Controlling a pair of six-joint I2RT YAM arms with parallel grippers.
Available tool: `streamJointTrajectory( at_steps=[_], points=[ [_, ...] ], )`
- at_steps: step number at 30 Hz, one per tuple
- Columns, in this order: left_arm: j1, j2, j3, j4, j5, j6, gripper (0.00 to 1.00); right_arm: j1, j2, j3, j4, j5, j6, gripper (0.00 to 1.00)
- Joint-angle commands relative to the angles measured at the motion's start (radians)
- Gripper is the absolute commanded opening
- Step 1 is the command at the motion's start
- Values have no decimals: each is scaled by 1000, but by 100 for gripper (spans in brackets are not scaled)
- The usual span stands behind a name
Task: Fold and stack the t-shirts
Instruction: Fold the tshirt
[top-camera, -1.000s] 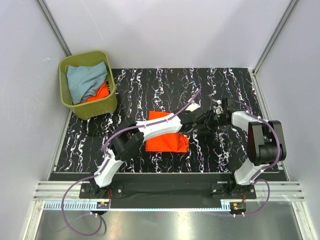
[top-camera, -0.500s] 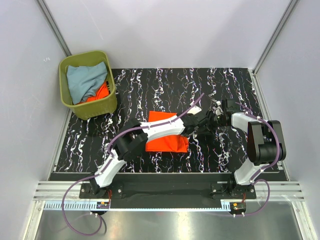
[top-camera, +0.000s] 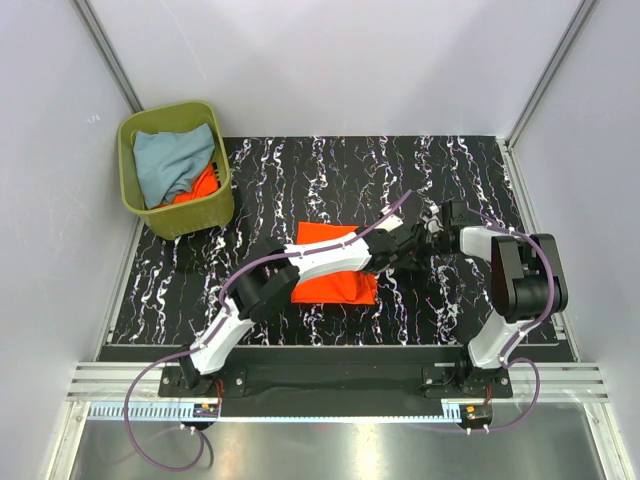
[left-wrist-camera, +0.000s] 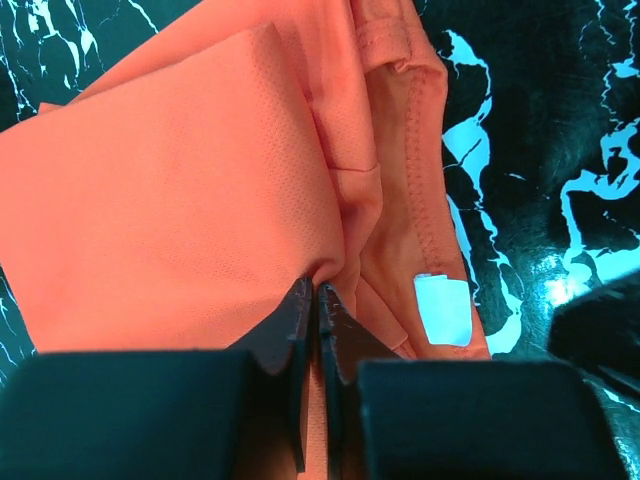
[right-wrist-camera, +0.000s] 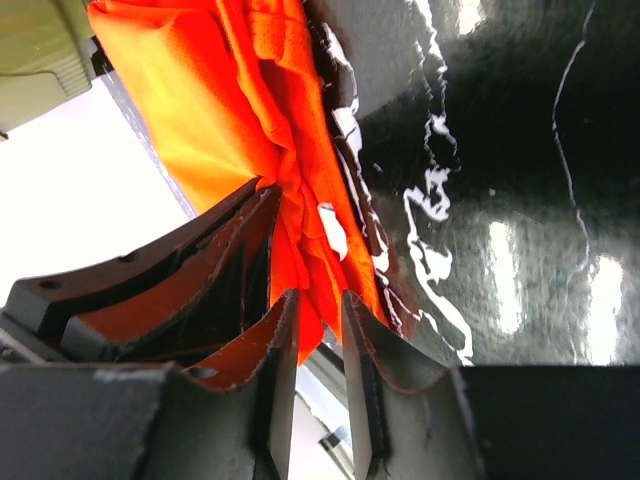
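Observation:
An orange t-shirt (top-camera: 330, 278) lies folded on the mat's middle. My left gripper (top-camera: 398, 250) reaches across it and is shut on a raised fold at its right edge (left-wrist-camera: 318, 288). A white label (left-wrist-camera: 442, 308) shows on the cloth beside the jaws. My right gripper (top-camera: 425, 243) meets it from the right. Its jaws stand a narrow gap apart with the same shirt's edge (right-wrist-camera: 315, 255) lying beyond the tips. A pale grey-blue t-shirt (top-camera: 170, 160) and another orange t-shirt (top-camera: 203, 184) lie crumpled in the bin.
The olive-green bin (top-camera: 131, 135) stands at the mat's far left corner. The black marbled mat (top-camera: 300, 170) covers the table. White walls with metal posts close in on three sides. The two wrists are close together right of the shirt.
The left gripper has shifted a little right with the shirt's edge. The right gripper has closed in on the same edge from the right.

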Motion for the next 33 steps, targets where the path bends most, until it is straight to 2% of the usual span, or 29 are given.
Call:
streamJointTrajectory(
  at_steps=[1,4,6,13,17,21,28,30,32,33],
  points=[
    [-2,-73,50,16,-27,9,12,8,33,24,58,-58,29,29],
    [-1,-62,59,17,-2,20,26,9,33,41,64,-57,40,30],
    [-1,-56,56,17,13,23,28,8,33,47,63,-60,40,30],
    [2,-85,22,20,21,23,25,8,25,23,70,-58,37,30],
    [7,-78,22,22,27,32,18,8,24,20,73,-57,40,30],
    [12,-85,6,22,33,32,23,8,24,21,73,-58,40,30],
    [25,-74,-14,26,64,32,24,11,27,20,78,-57,41,30],
    [25,-71,-8,26,65,37,17,14,32,21,81,-57,44,30],
    [25,-76,-1,26,64,38,0,25,41,29,84,-58,46,29],
    [27,-88,-2,26,62,38,0,29,50,33,83,-58,47,29]
  ],
)
